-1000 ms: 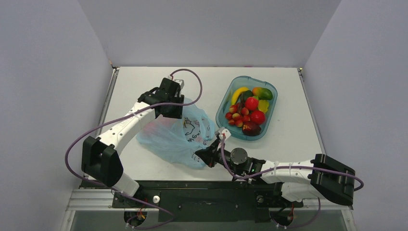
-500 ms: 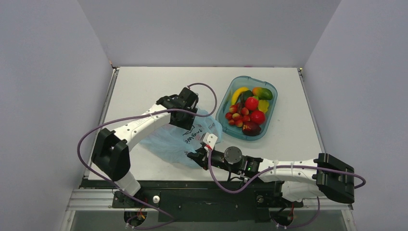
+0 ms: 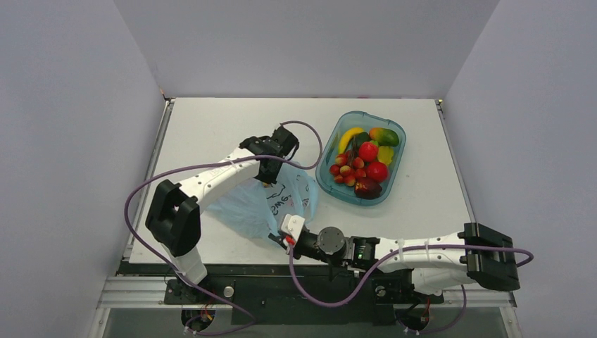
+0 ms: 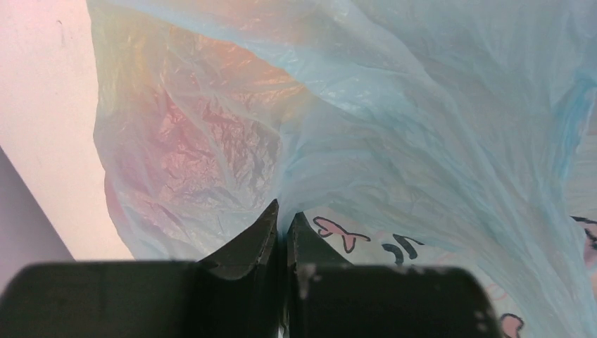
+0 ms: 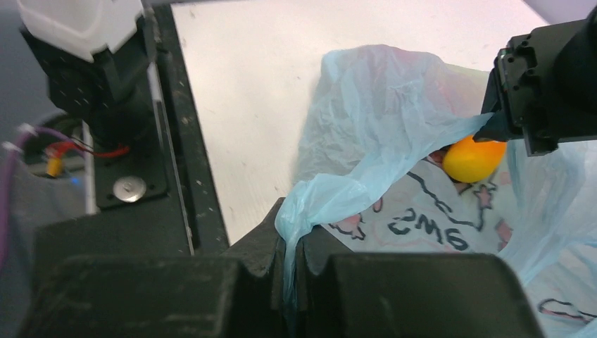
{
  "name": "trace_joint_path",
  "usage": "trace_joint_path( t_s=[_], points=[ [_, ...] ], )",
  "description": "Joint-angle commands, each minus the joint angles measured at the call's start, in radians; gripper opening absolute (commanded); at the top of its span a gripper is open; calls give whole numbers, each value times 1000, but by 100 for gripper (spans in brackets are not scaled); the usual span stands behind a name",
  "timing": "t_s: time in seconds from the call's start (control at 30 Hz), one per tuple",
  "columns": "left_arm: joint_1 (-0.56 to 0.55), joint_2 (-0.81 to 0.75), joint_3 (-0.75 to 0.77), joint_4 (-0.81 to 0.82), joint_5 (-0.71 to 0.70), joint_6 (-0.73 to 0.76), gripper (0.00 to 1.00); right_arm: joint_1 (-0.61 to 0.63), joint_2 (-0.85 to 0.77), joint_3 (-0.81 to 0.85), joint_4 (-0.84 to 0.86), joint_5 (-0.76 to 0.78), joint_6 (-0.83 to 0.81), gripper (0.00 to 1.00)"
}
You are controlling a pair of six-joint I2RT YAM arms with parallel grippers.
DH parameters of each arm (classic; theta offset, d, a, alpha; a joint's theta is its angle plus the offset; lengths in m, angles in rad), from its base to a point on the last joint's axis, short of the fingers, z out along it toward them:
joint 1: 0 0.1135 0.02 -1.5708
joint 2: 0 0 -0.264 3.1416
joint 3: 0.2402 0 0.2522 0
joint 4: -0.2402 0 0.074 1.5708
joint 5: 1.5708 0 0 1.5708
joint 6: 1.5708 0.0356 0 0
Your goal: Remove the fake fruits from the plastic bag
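Blue film first: you have one plastic bag (image 3: 239, 208) on the table (image 3: 211, 120), pinched by two grippers. Your left gripper (image 4: 284, 215) is clamped on a fold at the far side, and your right gripper (image 5: 290, 246) is clamped on the rim near the table's front edge. Since a second ago the left has swung toward the tub (image 3: 326, 163) and snapped closed, while the right has dragged its edge leftward. One orange-yellow fruit (image 5: 473, 159) shows inside the bag. The one teal tub holds its own heap of fruit.

Bag (image 5: 394, 105) mouth open (left claw (image 5: 487, 129) crowds rim).
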Motion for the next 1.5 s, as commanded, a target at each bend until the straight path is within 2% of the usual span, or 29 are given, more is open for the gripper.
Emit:
trace_joint_path(
  t_s=[0.0,0.07,0.23,0.43,0.57,0.63,0.67,0.7,0.77,0.9,1.03,1.27,1.37,1.47],
  points=[
    [107,-115,52,43,203,-6,0,141,87,100,-97,200,-219,0],
    [152,-149,49,61,311,-7,0,195,162,145,-132,265,-285,0],
    [250,-214,42,88,434,-23,0,271,389,273,-187,361,-399,0],
    [353,-289,16,124,460,-16,0,238,456,308,-133,297,-376,0],
    [439,-369,-52,239,619,-17,0,212,470,330,-136,168,-316,0],
    [472,-399,-72,268,686,-11,0,207,459,325,-135,101,-263,8],
    [480,-405,-76,275,698,-4,0,197,435,318,-125,75,-213,19],
    [491,-417,-85,278,712,6,0,190,420,301,-117,16,-181,26],
    [496,-433,-105,286,715,22,0,147,355,254,-68,-74,-66,51],
    [496,-470,-162,318,704,33,0,83,168,153,10,-153,146,70],
    [497,-501,-195,342,690,33,0,51,-23,101,-56,-145,258,77],
    [498,-509,-174,299,675,40,0,-45,-335,29,-201,-145,354,78],
    [498,-505,-170,293,669,17,0,-99,-388,0,-198,-94,408,81],
    [497,-494,-169,295,666,-23,0,-139,-366,-21,-153,-33,533,83]
  ],
)
